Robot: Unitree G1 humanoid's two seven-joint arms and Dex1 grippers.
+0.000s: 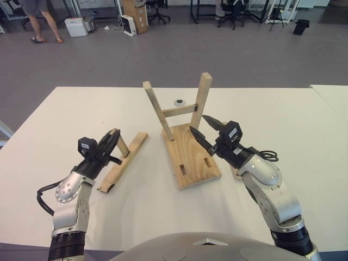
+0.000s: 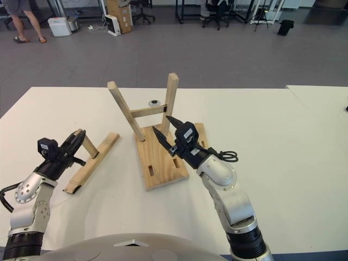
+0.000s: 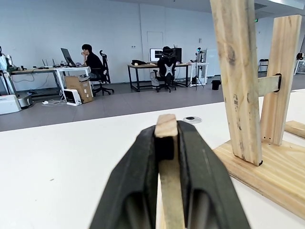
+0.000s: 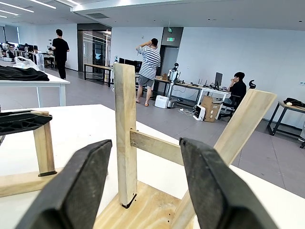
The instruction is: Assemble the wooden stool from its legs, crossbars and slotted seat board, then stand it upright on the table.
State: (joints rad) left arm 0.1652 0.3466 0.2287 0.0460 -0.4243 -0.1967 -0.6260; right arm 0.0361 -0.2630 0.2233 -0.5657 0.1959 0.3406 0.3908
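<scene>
Grasping, in the left gripper [image 1: 112, 136], a short pale wooden crossbar [image 1: 123, 147] by its top end, with the long pale wooden leg [image 1: 120, 164] it plugs into lying flat just beneath. Holding the right gripper [image 1: 198, 123] released, jaws wide, above the flat pale slotted seat board [image 1: 197, 173], just short of 2 upright legs [image 1: 202, 97]. Best lifted straight, without twisting, toward the 2 empty slots [image 1: 183, 169] near the right gripper, bracing the board first.

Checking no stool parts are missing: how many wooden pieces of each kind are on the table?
Long pale wooden legs: 4, two upright in the board, one lying each side of it.
Short wooden crossbars: 2, one between the upright legs, one in the left gripper.
Slotted wooden seat board: 1.
Total: 7.
</scene>
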